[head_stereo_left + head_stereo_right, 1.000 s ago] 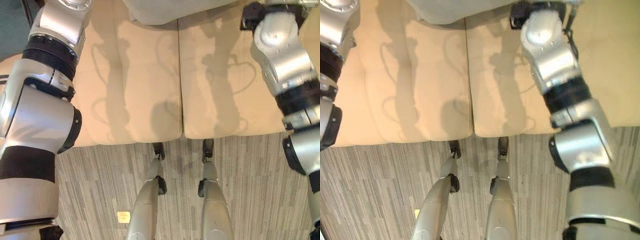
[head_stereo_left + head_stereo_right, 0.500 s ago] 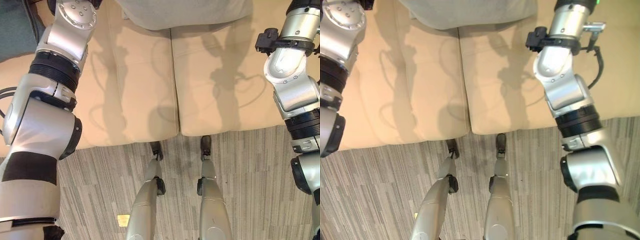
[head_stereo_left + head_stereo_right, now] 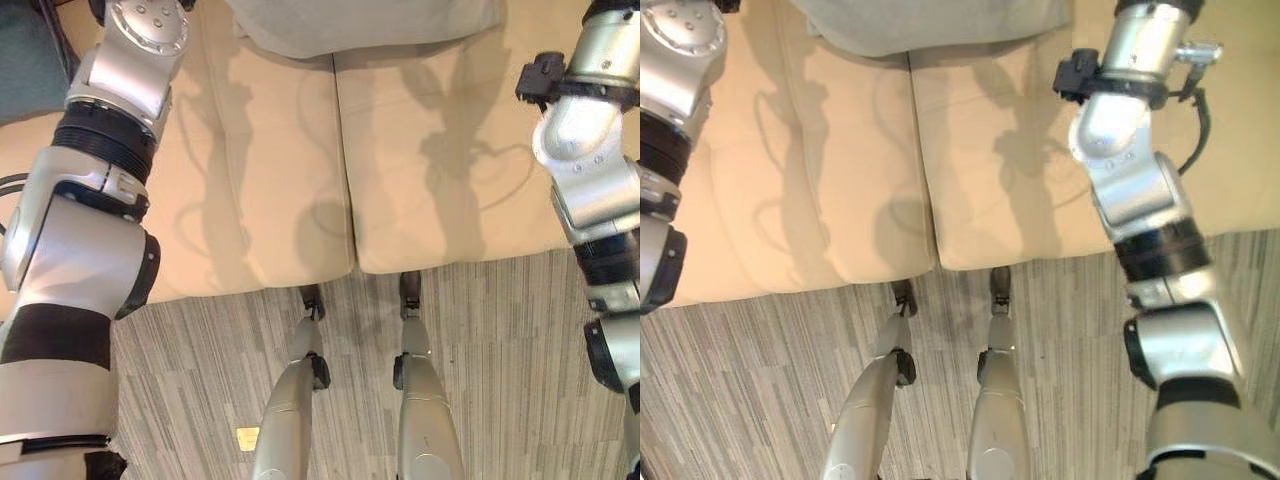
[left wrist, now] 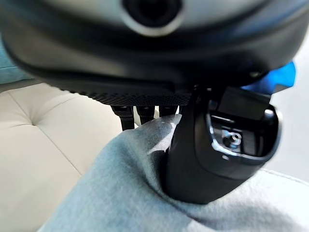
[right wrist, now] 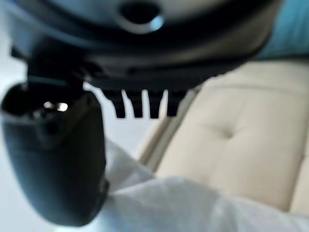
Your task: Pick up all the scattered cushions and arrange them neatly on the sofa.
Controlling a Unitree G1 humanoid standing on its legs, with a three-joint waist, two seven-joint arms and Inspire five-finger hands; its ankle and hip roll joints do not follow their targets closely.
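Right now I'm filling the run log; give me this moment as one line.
stage: placing cushion | grey cushion: against sofa back | left robot hand: gripping cushion | right robot hand: open

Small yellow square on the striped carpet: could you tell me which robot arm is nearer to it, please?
Left. The left arm comes down close beside the small yellow square; the right arm stands far off at the opposite side.

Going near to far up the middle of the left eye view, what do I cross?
Striped carpet floor → front edge of the beige sofa → the seam between its two seat cushions → the grey cushion at the far edge.
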